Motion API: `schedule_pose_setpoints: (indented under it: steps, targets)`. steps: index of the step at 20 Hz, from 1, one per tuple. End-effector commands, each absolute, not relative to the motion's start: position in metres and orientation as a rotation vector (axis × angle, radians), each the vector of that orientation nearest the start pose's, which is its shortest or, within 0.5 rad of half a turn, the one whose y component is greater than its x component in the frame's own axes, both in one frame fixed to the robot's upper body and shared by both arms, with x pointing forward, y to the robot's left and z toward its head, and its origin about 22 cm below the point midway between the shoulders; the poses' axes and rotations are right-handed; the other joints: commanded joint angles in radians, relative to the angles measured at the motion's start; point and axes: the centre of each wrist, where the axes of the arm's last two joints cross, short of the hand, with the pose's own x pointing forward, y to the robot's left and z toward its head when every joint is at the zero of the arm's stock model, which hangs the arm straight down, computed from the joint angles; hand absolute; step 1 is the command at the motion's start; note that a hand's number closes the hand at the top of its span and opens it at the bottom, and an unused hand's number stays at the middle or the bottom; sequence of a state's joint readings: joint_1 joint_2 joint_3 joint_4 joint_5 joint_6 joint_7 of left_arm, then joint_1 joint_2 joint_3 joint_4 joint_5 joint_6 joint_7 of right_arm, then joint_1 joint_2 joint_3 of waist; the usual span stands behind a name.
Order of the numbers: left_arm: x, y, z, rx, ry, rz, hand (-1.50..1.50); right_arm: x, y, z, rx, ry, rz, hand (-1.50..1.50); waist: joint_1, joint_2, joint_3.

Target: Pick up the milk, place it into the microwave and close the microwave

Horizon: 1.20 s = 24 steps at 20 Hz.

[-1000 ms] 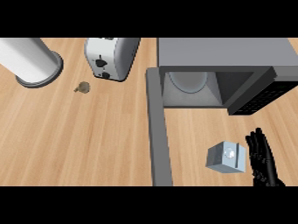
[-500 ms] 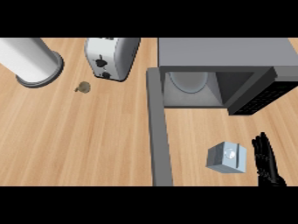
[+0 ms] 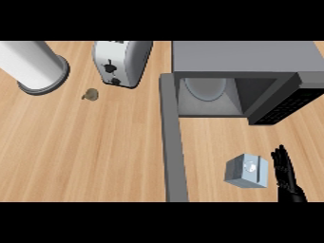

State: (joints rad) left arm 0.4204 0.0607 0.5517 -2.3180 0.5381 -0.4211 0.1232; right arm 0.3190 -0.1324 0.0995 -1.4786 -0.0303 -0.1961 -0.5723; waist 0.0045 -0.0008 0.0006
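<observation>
Now the right robot hand (image 3: 286, 174) sits just right of the milk (image 3: 247, 171), lower in view than a second ago and a shade closer to the carton. Milk itself hasn't moved: same spot on the worktop (image 3: 80, 152), in front of the microwave (image 3: 248, 78) and right of its open door (image 3: 173, 142).

Robot hand state: fingers straight and together, pointing up the view, edge-on beside the carton. Holds nothing. Whether the fingers actually touch the carton's right face I can't tell; at most a sliver of gap. No curl round it yet.

Read on the task: this looks like the approach for the grasp, lining up on the carton's side. Pick not started, so placing and closing are both ahead. Cavity is open and faces the carton, turntable (image 3: 205, 88) visible inside, so the path in looks free. Door swung out to the left will need a push afterwards.

Left robot hand doesn't show.

Toaster (image 3: 122, 61), white cylinder (image 3: 27, 64) and a small brown item (image 3: 90, 95) sit well off to the left, out of the way.
</observation>
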Motion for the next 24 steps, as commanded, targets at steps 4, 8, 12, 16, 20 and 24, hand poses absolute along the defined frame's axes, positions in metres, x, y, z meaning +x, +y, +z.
schedule_pose_setpoints:
  steps: [4, 8, 12, 16, 20, 24]
  targets:
    - [0.074, 0.345, 0.121, 0.037, -1.965, 0.051, -1.50, 0.148, -0.271, -0.097, -0.317, -1.737, 0.019, -1.50, 0.001, -0.001, -0.001]
    - [0.077, 0.352, 0.131, 0.063, -1.962, 0.058, -1.50, 0.154, -0.262, -0.123, -0.344, -1.739, 0.044, -1.50, 0.001, 0.000, 0.000]
    - [0.099, 0.354, 0.128, 0.049, -1.961, 0.055, -1.50, 0.177, -0.276, -0.126, -0.322, -1.731, 0.050, -1.50, -0.002, 0.001, 0.000]
    - [0.082, 0.351, 0.130, 0.059, -1.956, 0.039, -1.50, 0.173, -0.289, -0.144, -0.279, -1.740, 0.061, 1.50, 0.002, 0.001, 0.000]
    - [0.081, 0.347, 0.137, 0.053, -1.947, 0.047, -1.50, 0.181, -0.277, -0.147, -0.219, -1.819, 0.116, 1.50, 0.002, 0.000, 0.000]
    - [0.068, 0.345, 0.128, 0.042, -1.955, 0.064, -1.50, 0.203, -0.243, -0.140, -0.290, -1.914, 0.134, 1.50, 0.005, -0.001, 0.000]
